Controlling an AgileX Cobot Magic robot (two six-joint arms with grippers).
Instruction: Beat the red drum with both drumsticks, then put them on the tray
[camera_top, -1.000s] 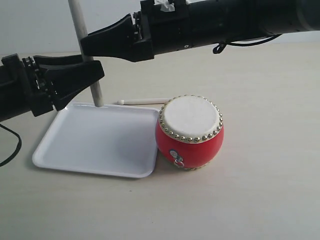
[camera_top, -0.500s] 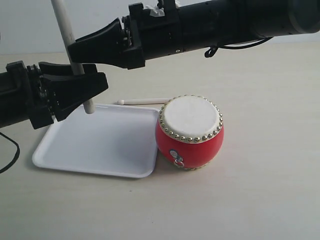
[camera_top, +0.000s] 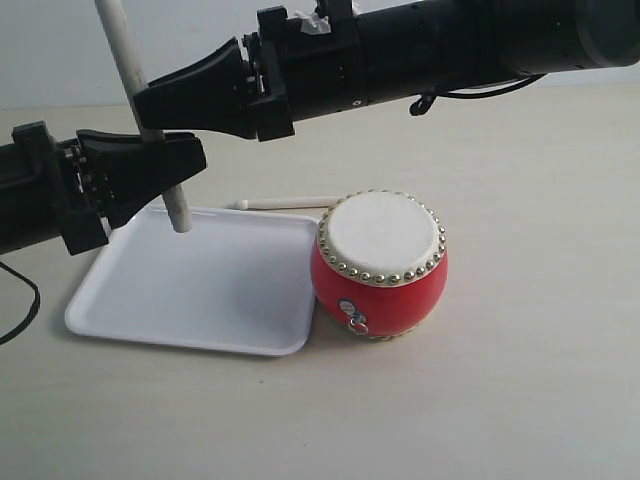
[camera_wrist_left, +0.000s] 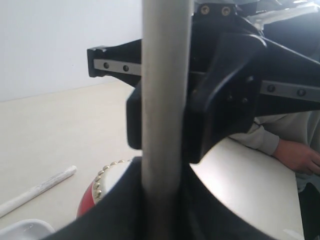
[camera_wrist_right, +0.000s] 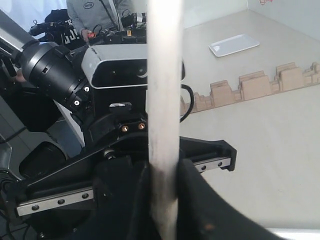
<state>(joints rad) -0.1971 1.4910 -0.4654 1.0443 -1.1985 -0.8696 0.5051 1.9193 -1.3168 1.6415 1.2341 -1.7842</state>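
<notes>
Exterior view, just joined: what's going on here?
Both arms are on one drumstick, held nearly upright with its lower tip over the far side of the white tray. The right gripper clamps it higher up. The left gripper looks closed on it just below, fingers either side. The second drumstick lies on the table behind the tray and the red drum, which nothing is touching.
</notes>
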